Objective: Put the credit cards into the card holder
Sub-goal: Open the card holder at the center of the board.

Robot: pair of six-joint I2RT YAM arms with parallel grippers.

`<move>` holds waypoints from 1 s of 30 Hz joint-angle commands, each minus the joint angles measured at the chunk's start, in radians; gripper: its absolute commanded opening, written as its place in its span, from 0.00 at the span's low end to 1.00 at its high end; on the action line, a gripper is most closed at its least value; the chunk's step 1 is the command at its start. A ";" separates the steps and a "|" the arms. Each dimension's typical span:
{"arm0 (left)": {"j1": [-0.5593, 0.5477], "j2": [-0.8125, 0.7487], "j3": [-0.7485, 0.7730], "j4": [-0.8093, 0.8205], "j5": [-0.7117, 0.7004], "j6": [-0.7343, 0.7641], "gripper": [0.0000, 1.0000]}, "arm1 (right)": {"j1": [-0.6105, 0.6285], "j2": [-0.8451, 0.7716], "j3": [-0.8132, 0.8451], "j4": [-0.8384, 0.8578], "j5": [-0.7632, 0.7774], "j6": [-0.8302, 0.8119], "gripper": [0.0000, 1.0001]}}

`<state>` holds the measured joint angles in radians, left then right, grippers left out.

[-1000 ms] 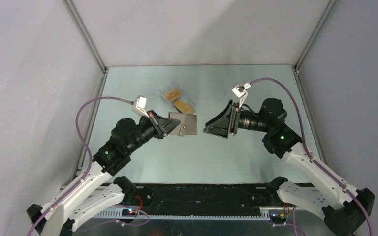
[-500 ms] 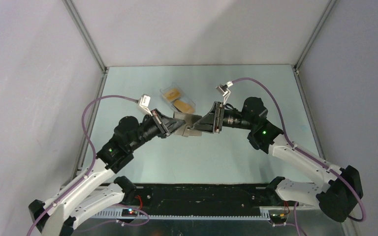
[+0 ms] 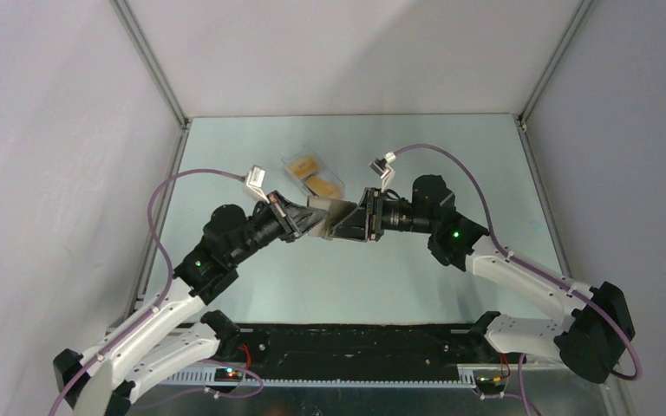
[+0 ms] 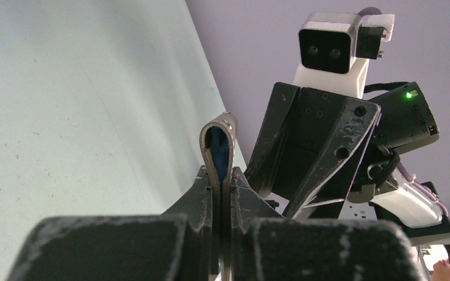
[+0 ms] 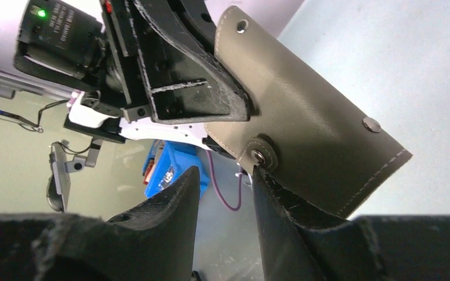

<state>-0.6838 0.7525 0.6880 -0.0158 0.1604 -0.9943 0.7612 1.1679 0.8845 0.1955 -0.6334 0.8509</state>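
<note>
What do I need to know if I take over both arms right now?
Left gripper: shut on the folded wallet, holding it above the table.
Right gripper: open, fingertips at the wallet's snap corner, nothing between them.
Cards: orange, lying in the clear box behind the wallet.
Done: wallet lifted.
Left: open the wallet, fetch the cards, slot them in.

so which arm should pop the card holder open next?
Right, probably. The left gripper is shut on the folded card holder, so it is busy bracing it. The right gripper is open and empty, its fingers close beside the holder's snap tab, well placed to grip there.
</note>
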 commanded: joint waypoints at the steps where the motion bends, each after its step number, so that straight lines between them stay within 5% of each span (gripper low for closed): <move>1: -0.002 -0.003 0.012 0.088 0.035 -0.021 0.00 | -0.014 -0.033 0.022 -0.133 0.101 -0.099 0.46; 11: -0.006 -0.001 0.006 0.093 0.033 -0.035 0.00 | -0.027 -0.045 0.017 -0.124 0.106 -0.069 0.65; 30: -0.021 0.051 -0.010 0.156 0.041 -0.082 0.00 | 0.041 0.047 -0.005 0.263 0.008 0.073 0.29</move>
<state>-0.6838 0.7761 0.6823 0.0433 0.1452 -1.0218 0.7509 1.2076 0.8642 0.2707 -0.5854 0.9012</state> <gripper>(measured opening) 0.073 0.345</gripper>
